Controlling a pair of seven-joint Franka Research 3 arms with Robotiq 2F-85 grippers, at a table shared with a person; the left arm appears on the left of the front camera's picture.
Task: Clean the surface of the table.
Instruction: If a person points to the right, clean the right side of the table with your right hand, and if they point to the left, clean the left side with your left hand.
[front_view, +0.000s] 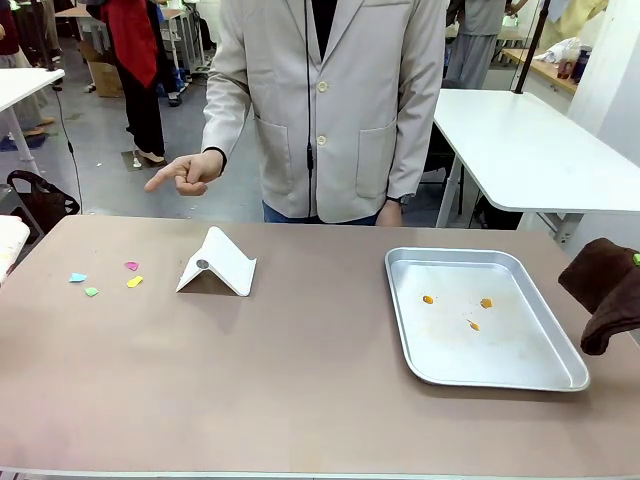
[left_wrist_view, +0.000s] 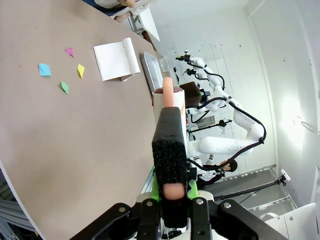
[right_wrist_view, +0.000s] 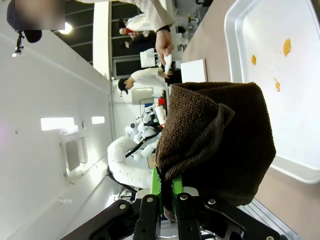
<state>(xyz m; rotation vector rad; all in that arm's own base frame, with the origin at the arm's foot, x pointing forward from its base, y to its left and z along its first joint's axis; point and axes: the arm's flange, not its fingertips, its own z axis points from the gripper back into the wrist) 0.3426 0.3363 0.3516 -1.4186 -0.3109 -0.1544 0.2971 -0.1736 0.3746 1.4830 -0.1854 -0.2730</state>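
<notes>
**Both grippers loaded, table ahead of me**

My left gripper (left_wrist_view: 174, 192) is clamped on a lint roller with a peach-coloured handle, which points out over the table's left edge. My right gripper (right_wrist_view: 166, 187) is pinched together on a brown cloth (right_wrist_view: 215, 145). The cloth hangs bunched at the table's right edge, just beside the tray.

The table (front_view: 300, 400) spreads brownish-taupe in front of me, bare along its near edge. Toward the right edge lies a shiny metal tray (front_view: 500, 382) holding three small orange bits (front_view: 474, 325), all apart from one another.

Near the left edge lie four paper scraps (front_view: 134, 282), blue, green, yellow and pink, loosely grouped. Just right of them, nearer the far edge, a white folded card (front_view: 218, 263) stands like a small tent.

Past the far edge a person in a pale jacket stands. The person's hand (front_view: 190, 172) is held above the far-left part of the table, one finger pointing out to my left.
</notes>
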